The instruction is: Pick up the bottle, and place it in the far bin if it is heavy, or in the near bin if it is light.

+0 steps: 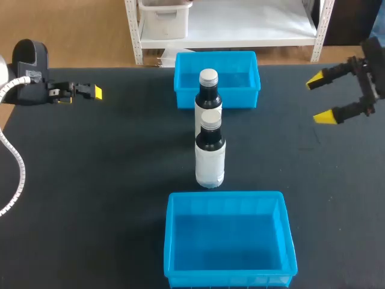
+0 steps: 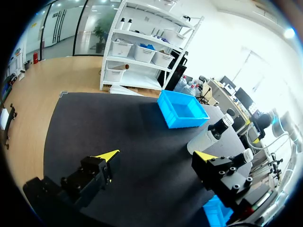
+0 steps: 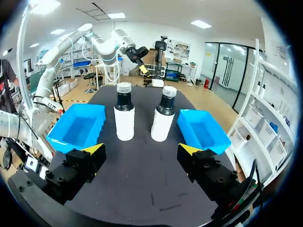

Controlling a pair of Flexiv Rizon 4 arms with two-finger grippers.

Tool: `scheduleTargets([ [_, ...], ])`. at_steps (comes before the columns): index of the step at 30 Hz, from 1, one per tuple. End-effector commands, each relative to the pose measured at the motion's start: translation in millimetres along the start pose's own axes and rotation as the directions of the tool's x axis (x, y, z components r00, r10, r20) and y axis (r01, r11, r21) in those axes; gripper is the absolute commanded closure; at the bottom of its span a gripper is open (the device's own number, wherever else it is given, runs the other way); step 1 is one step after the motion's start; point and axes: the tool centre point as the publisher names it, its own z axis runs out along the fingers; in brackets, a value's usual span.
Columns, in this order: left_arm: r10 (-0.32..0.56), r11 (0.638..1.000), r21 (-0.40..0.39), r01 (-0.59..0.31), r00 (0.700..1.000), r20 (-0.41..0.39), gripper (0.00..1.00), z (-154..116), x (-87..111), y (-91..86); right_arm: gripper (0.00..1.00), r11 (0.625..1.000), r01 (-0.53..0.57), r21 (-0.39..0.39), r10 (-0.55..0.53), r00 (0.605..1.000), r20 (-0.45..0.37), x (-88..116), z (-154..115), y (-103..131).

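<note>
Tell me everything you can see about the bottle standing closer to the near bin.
The nearer bottle stands upright on the black table, just beyond the near bin's far rim. It has a pale cap, a dark neck and shoulder, and a white wrap round its body. The other bottle stands apart behind it; only the table touches it.

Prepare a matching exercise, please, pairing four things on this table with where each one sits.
Things:
1. far bin
2. near bin
3. nearer bottle
4. right gripper

Places:
A. upright, between the farther bottle and the near bin
B. fingers open, over the table's right side
C. at the table's far edge
D. at the table's near edge

Pairs: 1-C, 2-D, 3-A, 4-B
</note>
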Motion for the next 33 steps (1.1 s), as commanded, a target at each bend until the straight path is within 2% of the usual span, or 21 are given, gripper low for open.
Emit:
scheduleTargets([
  [1,0.000,1.000,0.000,0.000,1.000,0.000,0.00,0,0.0,0.0,0.00,0.998,-0.012,0.055,0.015,0.998,-0.058,-11,29,5],
  [5,0.000,1.000,0.000,0.000,1.000,0.000,0.00,0,0.0,0.0,0.00,0.995,-0.013,0.100,0.024,0.994,-0.110,-21,50,14],
  [10,0.000,1.000,0.000,0.000,1.000,0.000,0.00,0,0.0,0.0,0.00,0.993,-0.014,0.119,0.028,0.992,-0.120,-30,72,24],
  [17,0.000,1.000,0.000,0.000,1.000,0.000,0.00,0,0.0,0.0,0.00,0.998,-0.023,0.050,0.027,0.997,-0.071,-38,98,31],
  [33,0.000,1.000,0.000,0.000,1.000,0.000,0.00,0,0.0,0.0,0.00,0.998,-0.060,-0.002,0.060,0.998,-0.017,-60,139,39],
])
